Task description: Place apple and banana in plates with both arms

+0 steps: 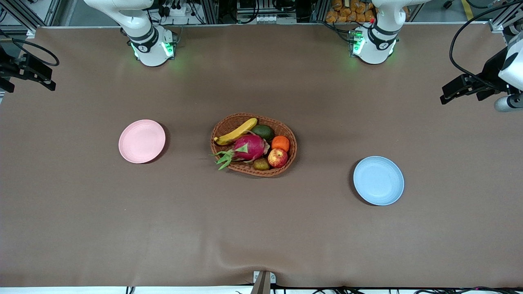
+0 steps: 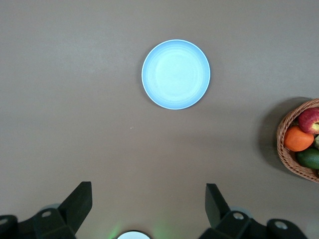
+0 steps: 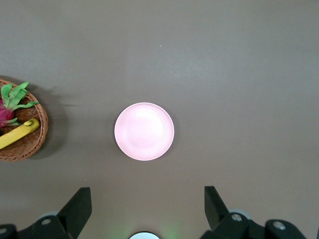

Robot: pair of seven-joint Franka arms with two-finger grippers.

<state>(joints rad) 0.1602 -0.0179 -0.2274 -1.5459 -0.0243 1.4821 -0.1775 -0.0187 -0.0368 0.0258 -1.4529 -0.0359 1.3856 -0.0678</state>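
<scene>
From the front view you see the brown oval wicker basket [image 1: 253, 144] in the middle of the brown table [image 1: 261, 228]. The long curved yellow banana [image 1: 235, 132] lies along the basket's rim farthest from the camera, and the small red apple [image 1: 277, 157] with yellow blush sits at the nearer rim, just beside a plain orange [image 1: 280, 143] and a brownish-green kiwi-like fruit [image 1: 261, 164]. A magenta dragon fruit [image 1: 247, 148] with green scales fills the middle, touching a dark green avocado [image 1: 263, 132]. The pale pink plate [image 1: 141, 141] lies toward the right arm's end; the light blue plate [image 1: 378, 180] lies toward the left arm's end, nearer the camera than the basket. Both are round, shallow and matte. The left gripper [image 1: 463, 89] and right gripper [image 1: 28, 73] hang over the table's ends, well apart from the fruit.

In the left wrist view your left gripper [image 2: 148, 201] holds its dark fingers wide apart over bare table, with the blue plate [image 2: 176, 74] in sight and the basket [image 2: 289, 149] at the edge, showing the apple [image 2: 310, 120] and orange [image 2: 298, 139].

In the right wrist view the right gripper [image 3: 147, 201] is likewise spread wide, above the pink plate [image 3: 144, 131]. The basket [image 3: 30, 139] shows the banana [image 3: 19, 134] and the dragon fruit's green scales [image 3: 15, 95].
</scene>
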